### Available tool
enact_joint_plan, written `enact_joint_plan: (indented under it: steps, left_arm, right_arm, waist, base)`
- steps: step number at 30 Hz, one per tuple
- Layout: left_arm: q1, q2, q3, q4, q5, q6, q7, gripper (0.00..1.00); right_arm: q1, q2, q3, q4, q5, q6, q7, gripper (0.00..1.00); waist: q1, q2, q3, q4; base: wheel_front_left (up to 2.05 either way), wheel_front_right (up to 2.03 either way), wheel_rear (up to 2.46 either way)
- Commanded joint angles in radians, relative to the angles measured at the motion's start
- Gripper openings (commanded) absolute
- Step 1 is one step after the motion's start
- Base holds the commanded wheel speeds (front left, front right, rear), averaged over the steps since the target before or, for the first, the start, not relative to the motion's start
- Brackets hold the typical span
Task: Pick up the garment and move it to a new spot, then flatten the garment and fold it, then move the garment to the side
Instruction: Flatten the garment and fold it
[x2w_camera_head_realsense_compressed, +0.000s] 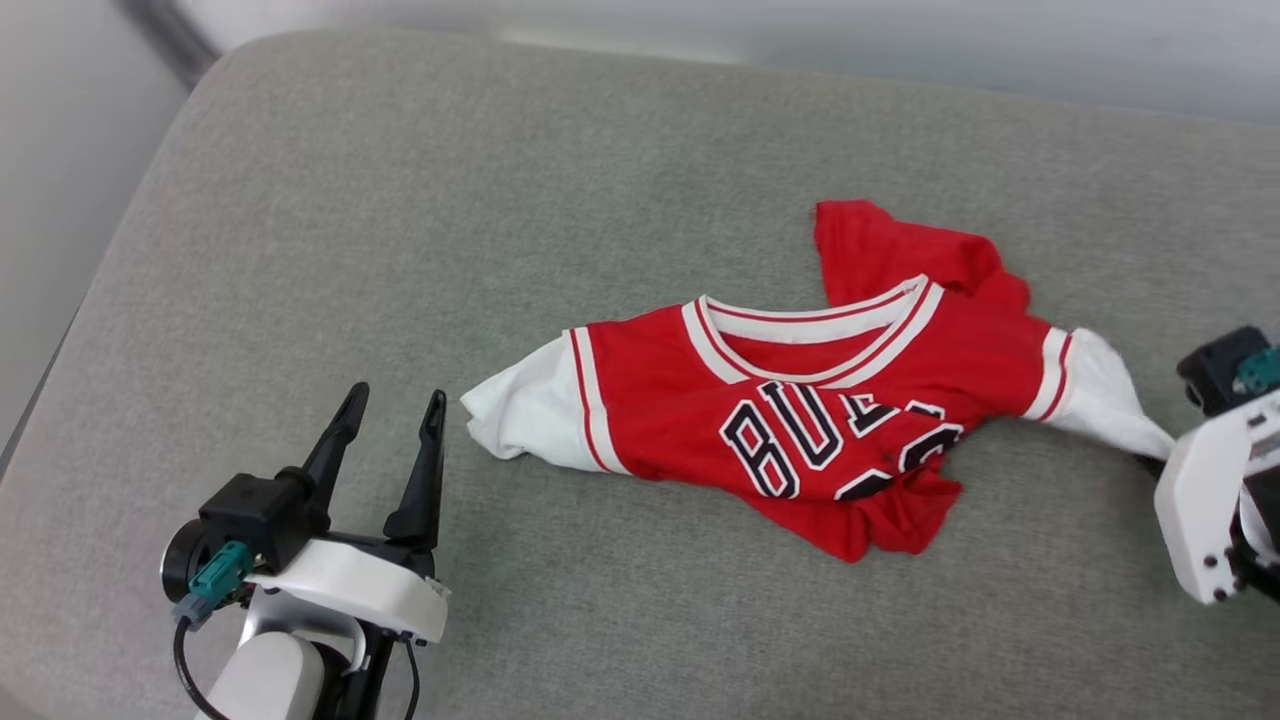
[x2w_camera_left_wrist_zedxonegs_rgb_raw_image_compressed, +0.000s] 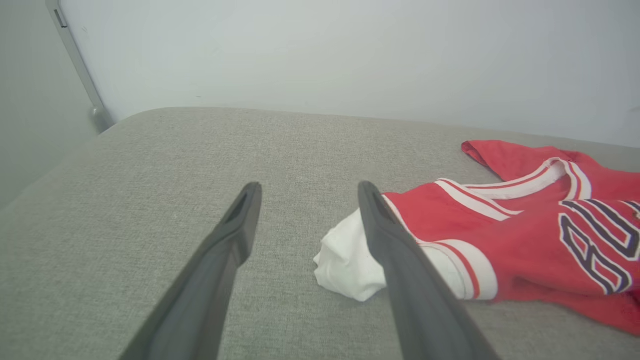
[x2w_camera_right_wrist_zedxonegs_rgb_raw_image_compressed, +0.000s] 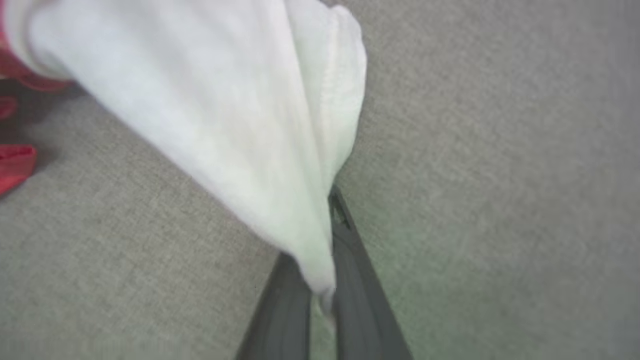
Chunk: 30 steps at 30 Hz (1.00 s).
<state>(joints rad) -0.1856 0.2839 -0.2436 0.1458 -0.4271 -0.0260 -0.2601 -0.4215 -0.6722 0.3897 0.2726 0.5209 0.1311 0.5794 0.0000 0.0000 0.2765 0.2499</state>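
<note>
Red, white-sleeved jersey shirt (x2w_camera_head_realsense_compressed: 800, 400), crumpled: our right claw (x2w_camera_right_wrist_zedxonegs_rgb_raw_image_compressed: 322, 235) pinches one sleeve (x2w_camera_head_realsense_compressed: 1100, 390); our left claw (x2w_camera_head_realsense_compressed: 398, 392) gapes wide beside the other.

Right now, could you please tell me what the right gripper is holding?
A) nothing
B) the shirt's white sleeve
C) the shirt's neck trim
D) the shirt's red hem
B: in the right wrist view the right gripper is shut on the tip of the white sleeve of the shirt.
</note>
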Motion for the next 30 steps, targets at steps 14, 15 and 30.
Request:
enact_joint_plan:
  steps: [14,15,30]
  left_arm:
    - [0.043,0.017,0.020,-0.016,0.002,0.003,-0.006,1.00]
    - [0.042,0.018,0.019,-0.017,0.002,0.003,-0.006,1.00]
    - [0.048,0.022,0.030,-0.008,-0.019,0.002,-0.006,1.00]
  right_arm:
    - [0.217,-0.134,0.004,-0.040,-0.093,-0.001,-0.089,0.00]
    - [0.225,-0.138,0.005,-0.025,-0.101,-0.001,-0.094,0.00]
    - [0.236,-0.023,-0.014,0.064,-0.060,0.002,-0.188,1.00]
  waist:
    - [0.0000,0.0000,-0.070,-0.123]
    - [0.0000,0.0000,-0.068,-0.124]
    - [0.0000,0.0000,-0.099,-0.161]
  base:
    - [0.00,0.00,0.00]
    - [0.00,0.00,0.00]
    - [0.00,0.00,0.00]
